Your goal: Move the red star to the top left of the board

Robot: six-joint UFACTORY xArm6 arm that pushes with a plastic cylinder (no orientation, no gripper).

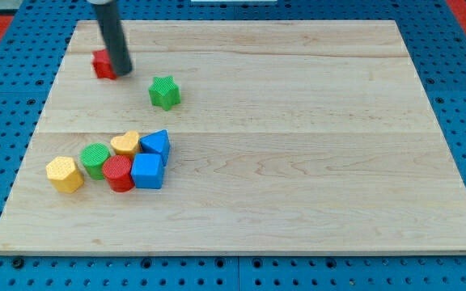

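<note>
The red star [102,64] lies near the board's top left, partly hidden behind my rod. My tip [122,72] rests on the board right against the star's right side. A green star [164,92] lies a little to the right of and below my tip, apart from it.
The wooden board [298,145] lies on a blue pegboard. A cluster sits at the lower left: a yellow block [64,174], a green cylinder [95,159], a red cylinder [119,172], a yellow heart-like block [125,143], a blue cube [148,171] and a blue block [157,144].
</note>
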